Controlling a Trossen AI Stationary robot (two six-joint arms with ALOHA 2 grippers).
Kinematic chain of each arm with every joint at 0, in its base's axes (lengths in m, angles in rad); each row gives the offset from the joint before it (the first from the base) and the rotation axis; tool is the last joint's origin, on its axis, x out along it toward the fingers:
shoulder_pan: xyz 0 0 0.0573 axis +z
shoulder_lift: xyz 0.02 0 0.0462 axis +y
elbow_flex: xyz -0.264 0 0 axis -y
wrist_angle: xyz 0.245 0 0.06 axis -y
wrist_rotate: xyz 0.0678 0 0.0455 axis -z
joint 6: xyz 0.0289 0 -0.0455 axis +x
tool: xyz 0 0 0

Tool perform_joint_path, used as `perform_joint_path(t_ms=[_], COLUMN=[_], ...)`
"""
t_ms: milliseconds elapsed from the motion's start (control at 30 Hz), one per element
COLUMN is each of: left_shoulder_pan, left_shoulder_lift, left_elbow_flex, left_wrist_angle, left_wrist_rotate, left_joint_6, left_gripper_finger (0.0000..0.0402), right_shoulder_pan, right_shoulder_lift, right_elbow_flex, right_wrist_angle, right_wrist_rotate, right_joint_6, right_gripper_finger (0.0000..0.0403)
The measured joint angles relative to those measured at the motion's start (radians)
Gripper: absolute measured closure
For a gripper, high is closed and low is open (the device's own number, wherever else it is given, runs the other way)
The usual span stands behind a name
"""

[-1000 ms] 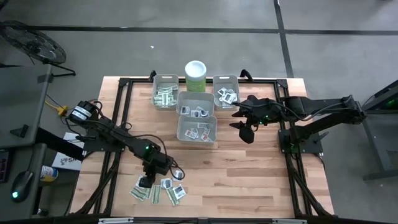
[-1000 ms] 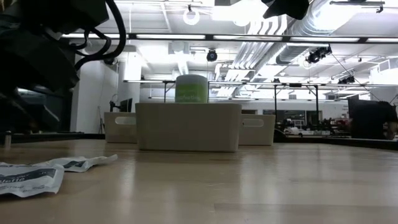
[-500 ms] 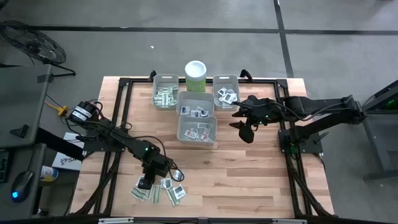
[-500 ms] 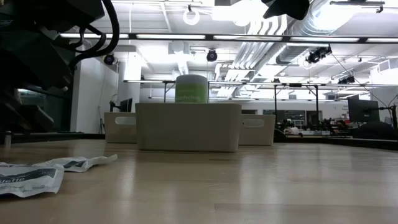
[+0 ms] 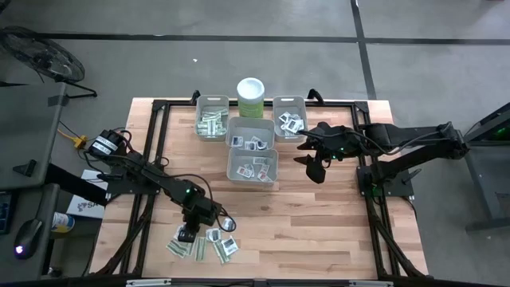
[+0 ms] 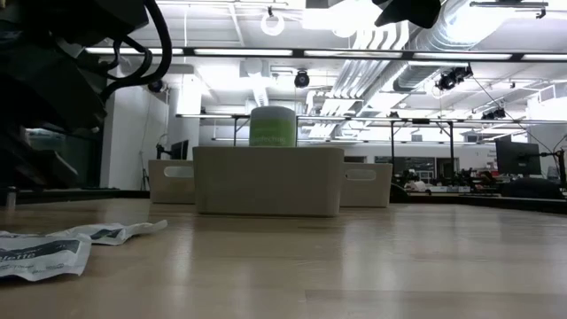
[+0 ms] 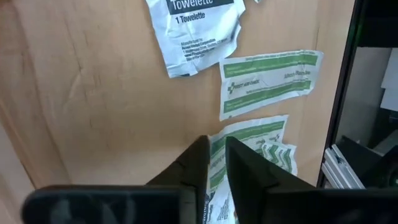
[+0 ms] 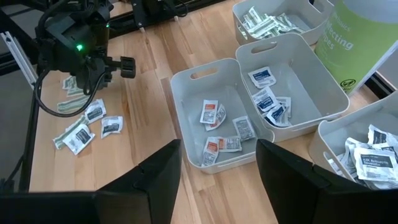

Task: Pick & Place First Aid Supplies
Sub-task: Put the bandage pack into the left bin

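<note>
**Left tool pinching a strip packet at the near pile**

From above, the left tool (image 5: 186,233) is seen lowered onto the loose first aid supplies (image 5: 209,243) at the near left of the wooden surface (image 5: 319,223), though its fingers cannot be made out there; only the left wrist view shows them drawn nearly together on the edge of a green-white strip packet (image 7: 249,146), with another strip packet (image 7: 270,82) and a white towelette packet (image 7: 194,31) lying just beyond; the right tool (image 5: 312,166) is held above the surface beside the grey bins (image 5: 253,165), and its fingers (image 8: 155,177) are shown half open in the right wrist view, which also looks down into the bins, where sorted square packets (image 8: 214,127) are seen; the low view gives the near bin's wall (image 6: 267,181), the green canister (image 6: 272,127) behind it and two packets (image 6: 53,246) lying flat
</note>
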Motion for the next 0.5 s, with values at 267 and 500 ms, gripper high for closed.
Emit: perform_joint_path(t_ms=[267,500], left_shoulder_pan=[0.0,0.0], left_shoulder_lift=[0.0,0.0], left_elbow_flex=[0.0,0.0], left_wrist_angle=[0.0,0.0], left_wrist_rotate=[0.012,0.023], left_joint_6=[0.0,-0.047], left_gripper_finger=[0.0397,0.04], right_shoulder_pan=[0.0,0.0], right_shoulder_lift=[0.0,0.0], right_elbow_flex=[0.0,0.0], right_wrist_angle=[0.0,0.0], right_wrist_rotate=[0.0,0.0], right_joint_6=[0.0,0.0], right_gripper_finger=[0.0202,0.0203])
